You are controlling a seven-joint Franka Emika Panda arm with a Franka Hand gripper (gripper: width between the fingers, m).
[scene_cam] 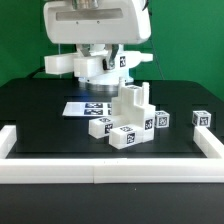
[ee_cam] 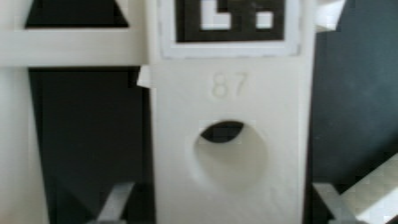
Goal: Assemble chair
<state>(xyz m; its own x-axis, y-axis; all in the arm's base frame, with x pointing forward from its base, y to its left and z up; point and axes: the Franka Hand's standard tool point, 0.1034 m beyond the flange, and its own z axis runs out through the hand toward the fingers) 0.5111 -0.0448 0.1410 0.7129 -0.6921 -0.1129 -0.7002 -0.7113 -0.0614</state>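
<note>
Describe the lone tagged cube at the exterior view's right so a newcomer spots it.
On the black table ringed by white border rails, look past the central cluster of chair parts toward the exterior view's right. The small white cube sits near the rail on that side, tag facing the camera. Unlike the other cube beside the cluster, it stands alone.

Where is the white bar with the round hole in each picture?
Exterior view: the white bar is probably the tagged piece high up under the arm, above the loose chair pieces.
Wrist view: the white bar fills the middle, gripped by the tool.
Shared landmark: the black-and-white tag on the bar.
</note>
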